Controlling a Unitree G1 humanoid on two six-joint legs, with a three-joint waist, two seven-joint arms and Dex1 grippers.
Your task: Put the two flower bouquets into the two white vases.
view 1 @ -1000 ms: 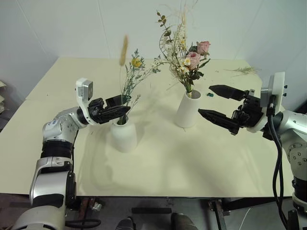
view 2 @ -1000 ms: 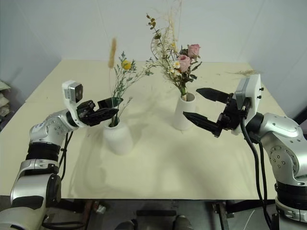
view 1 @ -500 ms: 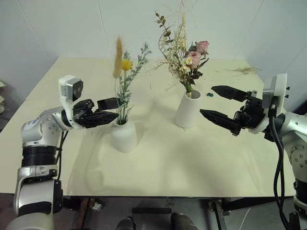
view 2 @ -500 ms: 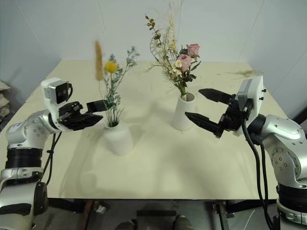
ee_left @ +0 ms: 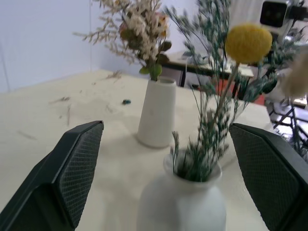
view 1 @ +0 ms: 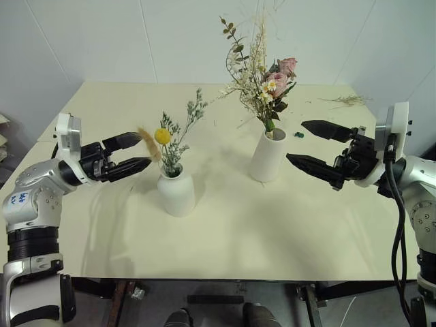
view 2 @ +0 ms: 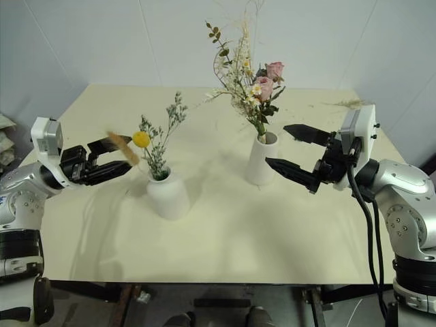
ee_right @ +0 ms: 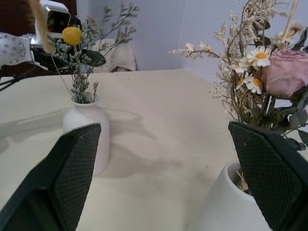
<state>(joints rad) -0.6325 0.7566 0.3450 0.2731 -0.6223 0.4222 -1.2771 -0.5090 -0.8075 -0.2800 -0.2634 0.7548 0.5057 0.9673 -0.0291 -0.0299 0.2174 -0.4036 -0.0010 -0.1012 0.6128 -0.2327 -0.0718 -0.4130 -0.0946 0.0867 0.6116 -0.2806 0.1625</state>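
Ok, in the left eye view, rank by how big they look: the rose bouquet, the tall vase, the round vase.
1. rose bouquet, clearly largest.
2. tall vase and round vase look about alike; the round vase stands nearer the camera, so no ranking.

The short round-shouldered white vase [view 1: 176,194] and the tall tapered white vase [view 1: 267,156] look matt and smooth, like unglazed ceramic. The pale cream tabletop [view 1: 259,225] is smooth with a dull sheen. The black gripper fingers [ee_left: 77,168] carry finely cross-hatched, rubbery matt pads.
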